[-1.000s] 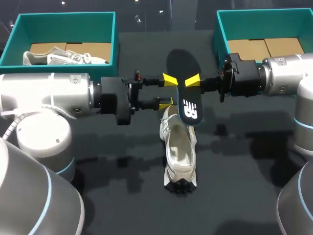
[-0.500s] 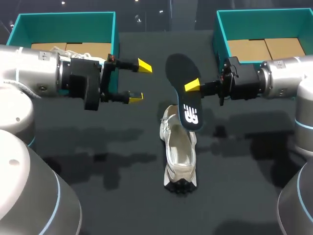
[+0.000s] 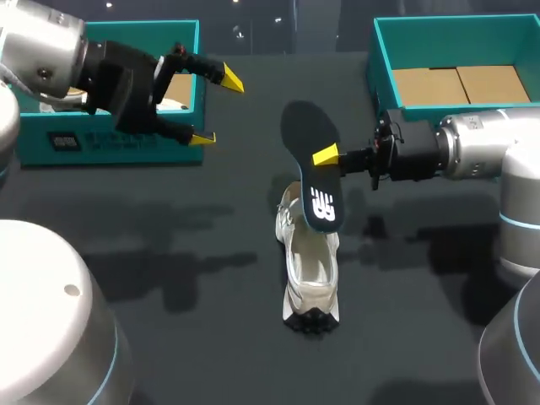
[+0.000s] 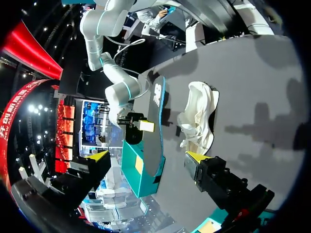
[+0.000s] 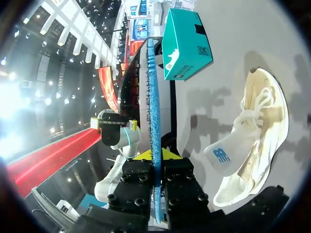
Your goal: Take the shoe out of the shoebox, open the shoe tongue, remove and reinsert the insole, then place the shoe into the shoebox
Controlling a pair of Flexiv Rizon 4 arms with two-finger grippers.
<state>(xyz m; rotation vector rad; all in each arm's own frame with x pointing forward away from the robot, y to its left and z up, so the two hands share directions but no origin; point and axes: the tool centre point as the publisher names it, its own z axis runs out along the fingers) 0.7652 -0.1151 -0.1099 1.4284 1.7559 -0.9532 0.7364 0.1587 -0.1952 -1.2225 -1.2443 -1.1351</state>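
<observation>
Right gripper [image 3: 326, 157]: one yellow tip shows from above, the other is hidden behind the insole [image 3: 310, 160]. The wrist view shows both fingers clamped on it, edge-on. The insole's near end overlaps the shoe [image 3: 310, 270] lying mid-table; contact unclear. Left gripper [image 3: 216, 108] is spread wide and holds nothing, at the left box [image 3: 110, 29], whose contents the arm masks. Count: one shoe on the table, one insole, two teal boxes, the other being the right box [image 3: 456, 25].

Above shoe [image 3: 310, 270] far end, insole [image 3: 306, 164] bars approach from above; table [image 3: 219, 337] open both sides.
</observation>
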